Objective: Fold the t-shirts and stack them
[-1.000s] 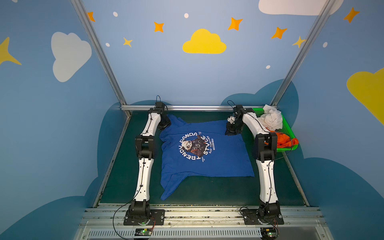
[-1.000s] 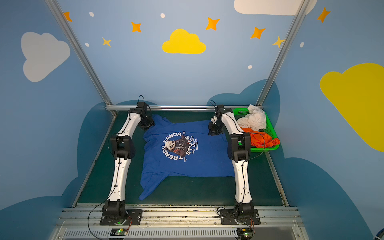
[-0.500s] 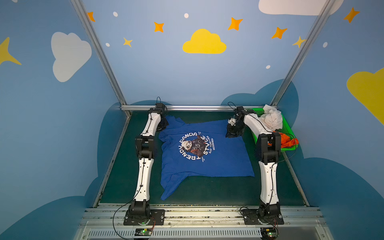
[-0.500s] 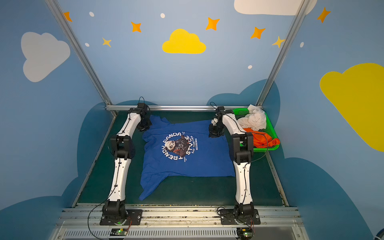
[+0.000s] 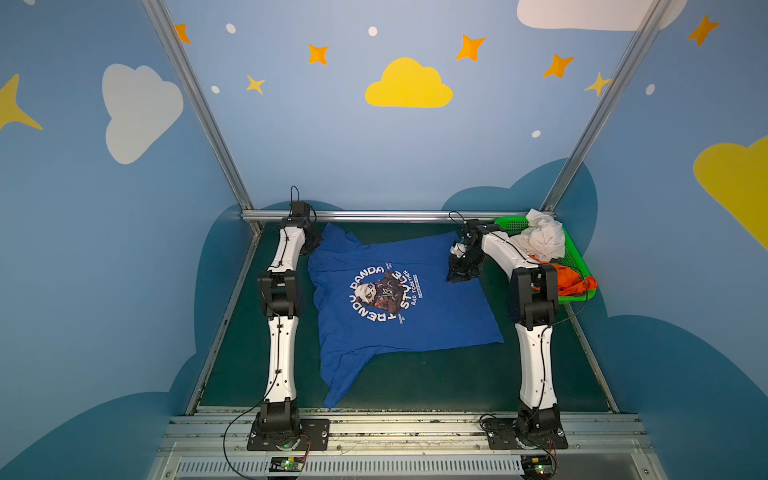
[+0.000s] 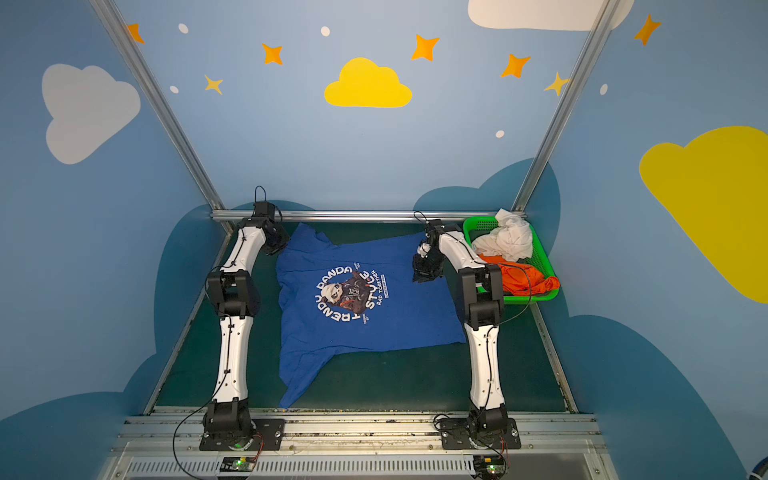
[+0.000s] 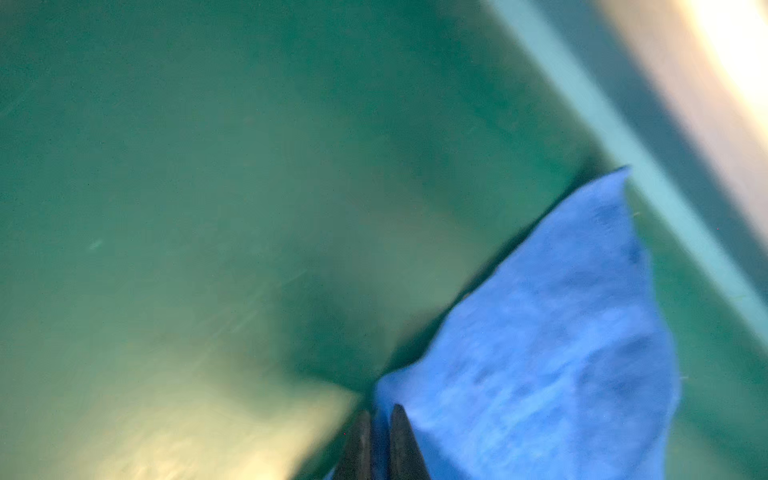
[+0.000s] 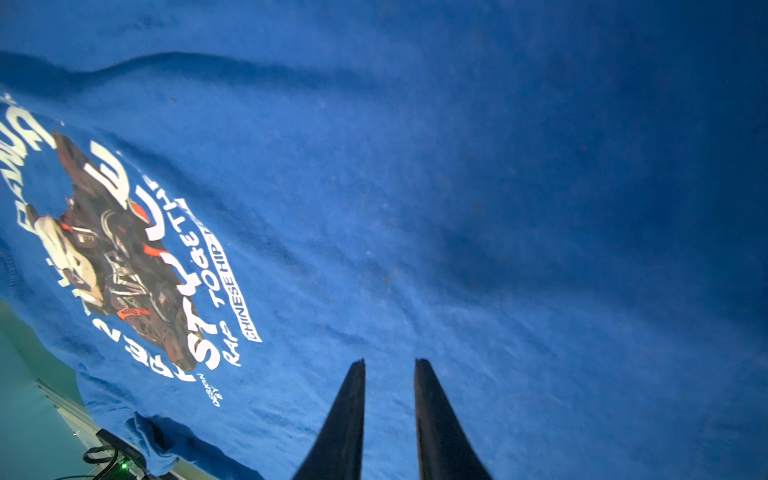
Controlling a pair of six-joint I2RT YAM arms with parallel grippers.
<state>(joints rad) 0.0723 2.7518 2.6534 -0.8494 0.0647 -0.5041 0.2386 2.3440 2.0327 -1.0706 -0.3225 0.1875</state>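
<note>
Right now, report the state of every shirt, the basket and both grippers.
blue t-shirt: spread flat, print up, one corner pinched.
green basket: upright, holding two shirts.
white t-shirt: crumpled in the basket.
orange t-shirt: bunched in the basket.
left gripper: shut on the blue t-shirt.
right gripper: jaws slightly apart; grip unclear.

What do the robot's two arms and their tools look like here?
The left arm and right arm match: white shell links between black joint blocks, each on a black base plate bolted to a silver rail. A thin black cable trails along each and loops at the wrist. The left tool and right tool each end in two dark, tapering fingers.
</note>
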